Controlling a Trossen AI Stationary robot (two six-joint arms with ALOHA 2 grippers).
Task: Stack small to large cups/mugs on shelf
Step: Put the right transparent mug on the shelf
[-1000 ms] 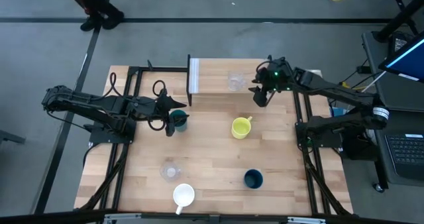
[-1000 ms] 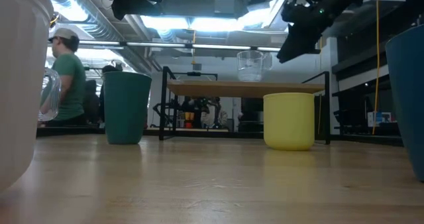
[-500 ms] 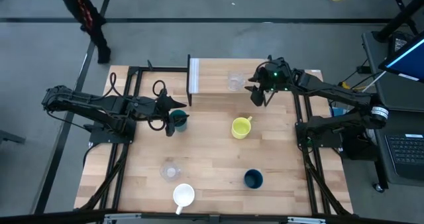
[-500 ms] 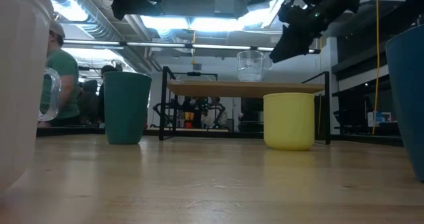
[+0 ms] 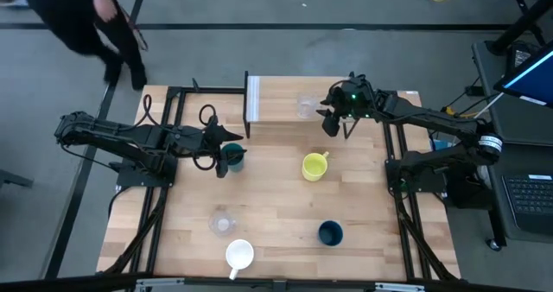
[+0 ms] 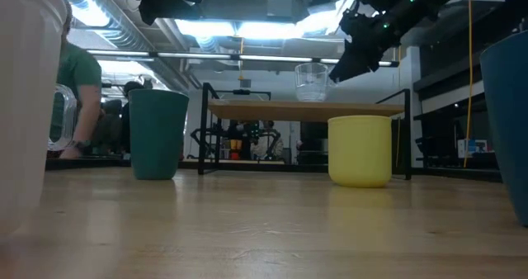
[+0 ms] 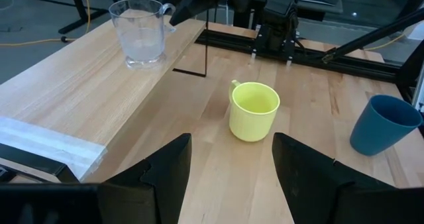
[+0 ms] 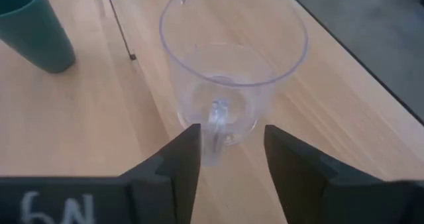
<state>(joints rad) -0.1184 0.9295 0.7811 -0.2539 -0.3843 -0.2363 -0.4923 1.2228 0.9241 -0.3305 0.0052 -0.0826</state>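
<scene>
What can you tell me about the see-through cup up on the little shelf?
The clear cup looks like glass or clear plastic, wide at the rim, with a small handle on its side. It stands upright and empty on the shelf, nothing stacked in it. The right gripper is open, its fingers on either side of the handle, not touching. The low view shows it as the only cup on the shelf.
</scene>
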